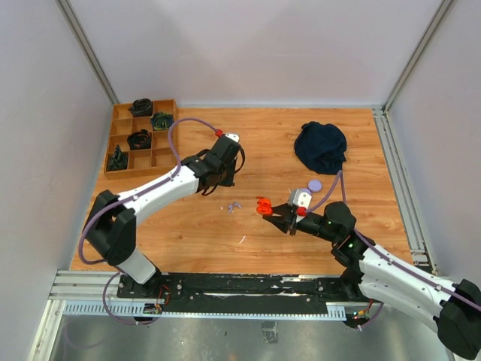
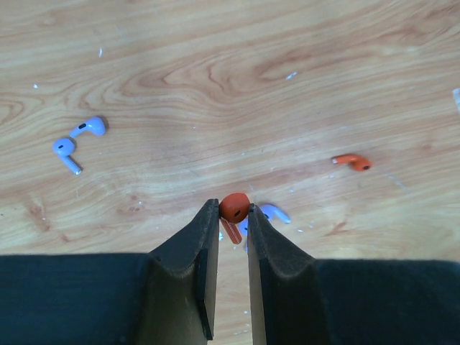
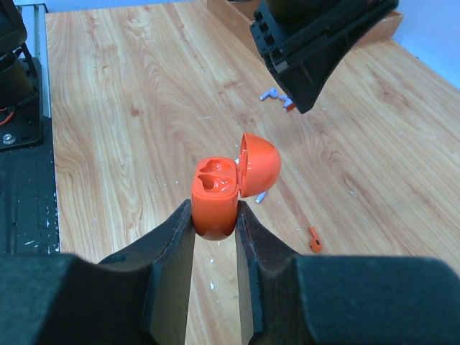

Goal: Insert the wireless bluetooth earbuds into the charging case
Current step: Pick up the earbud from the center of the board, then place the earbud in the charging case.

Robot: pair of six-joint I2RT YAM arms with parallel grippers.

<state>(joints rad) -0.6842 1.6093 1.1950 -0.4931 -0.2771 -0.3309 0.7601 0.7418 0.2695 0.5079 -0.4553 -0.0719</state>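
Wooden tray (image 1: 164, 156) sits in the bench (image 1: 188, 226) corner, up and left of the left pincer (image 2: 232, 214), with dark bundles in four of its compartments. Right pincer (image 3: 215, 215) is clamped on the orange charging case (image 3: 214, 198), lid flipped up (both wells showing). Left pincer pinches an orange earbud (image 2: 234, 206). A second orange earbud (image 2: 352, 162) lies off to its right, and two lilac earbuds (image 2: 66, 149) to its left.

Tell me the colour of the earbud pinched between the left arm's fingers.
Orange-red. The earbud shows best in the left wrist view.
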